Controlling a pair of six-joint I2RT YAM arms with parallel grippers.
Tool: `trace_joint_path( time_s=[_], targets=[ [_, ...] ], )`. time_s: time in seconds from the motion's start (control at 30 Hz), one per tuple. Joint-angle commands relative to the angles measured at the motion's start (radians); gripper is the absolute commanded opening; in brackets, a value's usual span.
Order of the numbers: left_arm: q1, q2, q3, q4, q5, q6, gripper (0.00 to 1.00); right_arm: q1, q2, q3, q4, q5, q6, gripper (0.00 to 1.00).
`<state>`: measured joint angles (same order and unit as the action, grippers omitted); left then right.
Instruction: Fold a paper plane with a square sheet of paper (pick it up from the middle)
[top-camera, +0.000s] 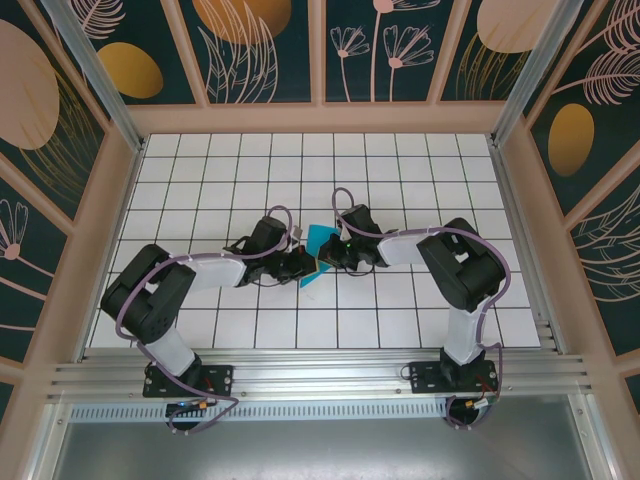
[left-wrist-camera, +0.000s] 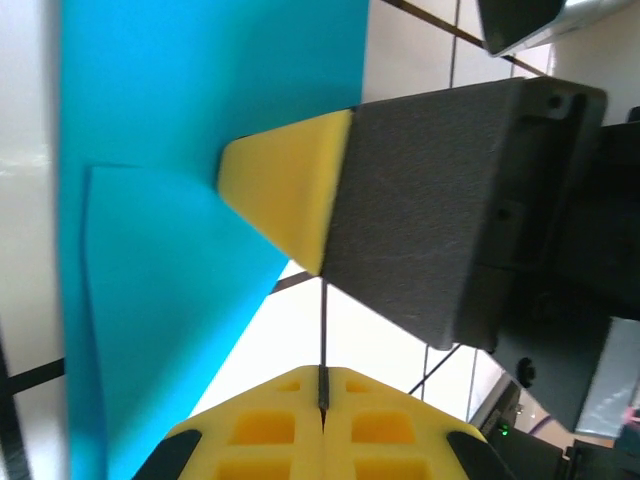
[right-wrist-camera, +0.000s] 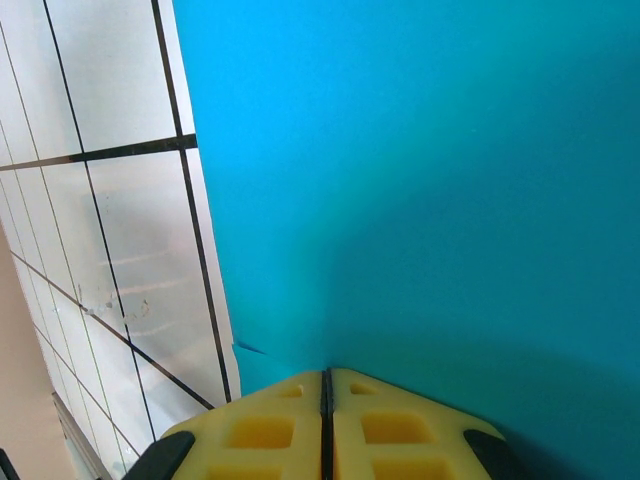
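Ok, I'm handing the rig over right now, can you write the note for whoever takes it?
Left gripper: shut, right beside the paper; I cannot tell if it pinches an edge.
Right gripper: shut on the paper.
Paper: lying on the table, mid-table between the two arms.
Done: paper picked up; one folded flap shows in the left wrist view.
Left: the remaining folds; no dart shape yet.
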<state>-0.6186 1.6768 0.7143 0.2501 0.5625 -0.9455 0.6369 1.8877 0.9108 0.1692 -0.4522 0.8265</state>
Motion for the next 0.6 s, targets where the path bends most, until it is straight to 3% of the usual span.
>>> trace_joint_path(
  time_s=[0.0,0.57],
  targets=[
    [-0.006,0.052,0.026,0.054,0.059,-0.003,0.0,0.009,0.044,-0.016,-0.054,0.076,0.011,0.11],
    [-0.014,0.17,0.103,-0.03,-0.005,0.047,0.0,0.009,0.047,-0.007,-0.06,0.078,0.012,0.12]
  ],
)
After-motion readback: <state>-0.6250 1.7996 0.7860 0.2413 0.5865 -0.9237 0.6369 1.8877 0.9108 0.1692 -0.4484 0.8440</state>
